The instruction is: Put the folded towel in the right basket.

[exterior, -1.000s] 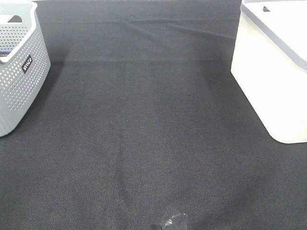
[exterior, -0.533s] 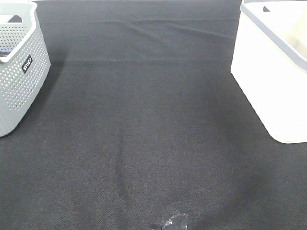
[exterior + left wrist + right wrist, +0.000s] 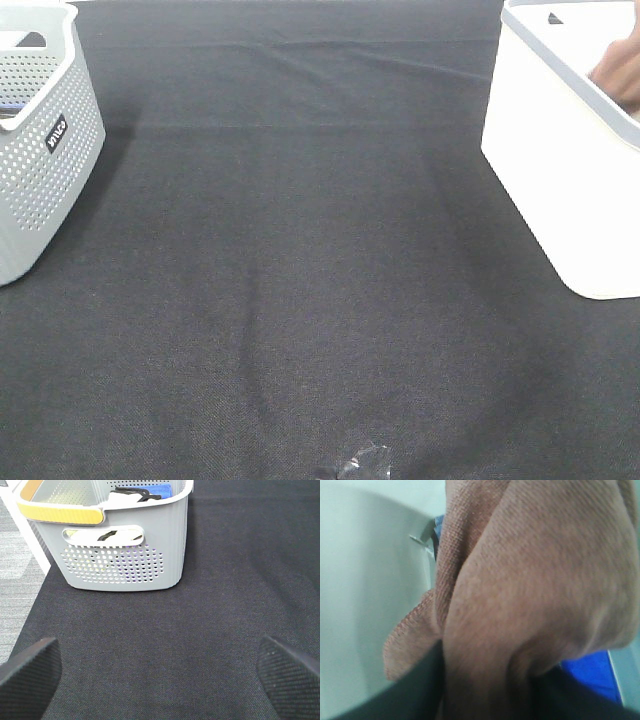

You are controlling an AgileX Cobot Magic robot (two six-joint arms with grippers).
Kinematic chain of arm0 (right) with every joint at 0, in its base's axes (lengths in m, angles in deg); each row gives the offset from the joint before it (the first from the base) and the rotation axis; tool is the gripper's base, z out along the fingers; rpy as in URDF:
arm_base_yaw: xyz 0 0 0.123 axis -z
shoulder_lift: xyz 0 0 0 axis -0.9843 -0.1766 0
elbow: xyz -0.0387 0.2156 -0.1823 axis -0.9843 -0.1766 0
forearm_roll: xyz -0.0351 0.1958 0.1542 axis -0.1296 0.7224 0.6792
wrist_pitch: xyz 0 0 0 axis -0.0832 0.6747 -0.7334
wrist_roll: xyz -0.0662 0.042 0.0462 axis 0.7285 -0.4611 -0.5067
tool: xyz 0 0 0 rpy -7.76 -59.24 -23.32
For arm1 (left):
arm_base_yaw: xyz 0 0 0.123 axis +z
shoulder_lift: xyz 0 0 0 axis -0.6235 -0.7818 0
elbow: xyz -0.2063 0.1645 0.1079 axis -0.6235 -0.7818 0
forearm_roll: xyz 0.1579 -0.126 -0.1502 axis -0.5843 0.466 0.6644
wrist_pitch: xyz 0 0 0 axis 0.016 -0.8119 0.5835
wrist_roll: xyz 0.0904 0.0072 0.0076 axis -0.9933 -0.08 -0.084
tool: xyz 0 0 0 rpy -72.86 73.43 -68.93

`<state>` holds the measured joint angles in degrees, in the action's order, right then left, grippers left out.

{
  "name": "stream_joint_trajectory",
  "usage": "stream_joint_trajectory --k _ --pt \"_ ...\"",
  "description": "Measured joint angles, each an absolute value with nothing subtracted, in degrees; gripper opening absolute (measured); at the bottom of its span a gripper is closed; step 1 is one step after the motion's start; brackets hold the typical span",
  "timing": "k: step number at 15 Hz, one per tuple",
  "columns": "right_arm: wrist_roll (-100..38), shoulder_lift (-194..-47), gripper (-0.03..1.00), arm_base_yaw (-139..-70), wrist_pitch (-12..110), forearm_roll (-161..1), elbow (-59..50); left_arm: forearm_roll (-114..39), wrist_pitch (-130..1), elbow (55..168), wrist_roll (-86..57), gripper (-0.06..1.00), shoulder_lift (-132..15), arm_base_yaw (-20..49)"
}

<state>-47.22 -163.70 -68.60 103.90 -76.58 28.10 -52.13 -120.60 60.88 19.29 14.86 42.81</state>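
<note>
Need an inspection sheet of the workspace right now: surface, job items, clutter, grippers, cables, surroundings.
Surface: black cloth, a few creases.
Job's things: brown towel at the opening of the white right basket; blue item beneath it.
Clutter: grey basket on the left, holding blue, black and white things; small shiny scrap at the near edge.
Grippers: left gripper open, empty, over the cloth; right gripper shut on the towel.
Cables: nothing seen.
Surroundings: grey floor beside the table.

Bright even light, right basket [image 3: 545, 180] blown out white, towel [image 3: 520, 590] close-up soft, probably out of focus
</note>
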Motion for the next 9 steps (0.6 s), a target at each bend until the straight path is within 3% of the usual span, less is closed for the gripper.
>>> stream_joint_trajectory --k 1,2,6,9 --pt "-47.17 -163.7 0.74 -68.6 103.9 -76.63 27.98 -52.13 -120.6 60.88 19.29 0.99 14.86 42.81" --pt "-46.94 -163.7 0.91 -68.6 103.78 -76.63 27.98 -52.13 -120.6 60.88 19.29 0.99 14.86 42.81" --pt "-46.54 -162.38 0.96 -71.23 105.1 -77.38 27.98 -52.13 -120.6 60.88 19.29 0.99 14.86 42.81" --pt "-47.68 -157.79 0.97 -79.54 108.77 -79.44 27.98 -52.13 -120.6 60.88 19.29 0.99 14.86 42.81"
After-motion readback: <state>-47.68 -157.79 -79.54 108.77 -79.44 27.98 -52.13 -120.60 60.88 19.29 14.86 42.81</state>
